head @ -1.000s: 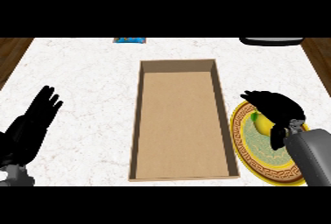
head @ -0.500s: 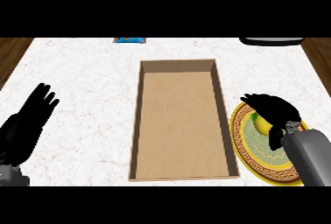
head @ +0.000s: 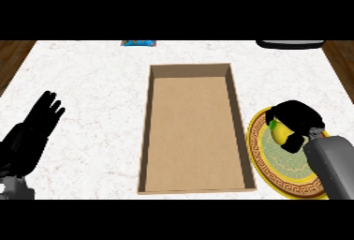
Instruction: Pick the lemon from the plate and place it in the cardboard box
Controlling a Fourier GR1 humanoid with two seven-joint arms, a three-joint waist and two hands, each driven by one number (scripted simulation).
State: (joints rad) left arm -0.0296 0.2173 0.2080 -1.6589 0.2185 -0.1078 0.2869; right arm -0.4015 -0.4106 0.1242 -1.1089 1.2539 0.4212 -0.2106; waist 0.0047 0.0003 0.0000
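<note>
Right hand (head: pixel 301 117) has stayed at about the same height over the lemon (head: pixel 280 132) since half a second ago, black fingers now curled round the fruit from above; only a yellow strip with a bit of green shows at the hand's left side. Lemon sits on the plate (head: pixel 271 165), at its upper part; whether it is lifted clear of the plate cannot be told. Plate is round, gold key-pattern rim, pale green centre, lying just right of the cardboard box (head: pixel 194 133), rim near or touching the box's right wall. Grey forearm comes in from the lower right corner across the plate. Box open, long, upright in the middle of the white marble counter (head: pixel 90 79), nothing inside. Left hand (head: pixel 29 138) barely changed: resting at the lower left edge, fingers straight and close together, pointing up, well apart from the box. Small blue object (head: pixel 139 43) at the far edge; dark object (head: pixel 290 44) at top right, cut off.
</note>
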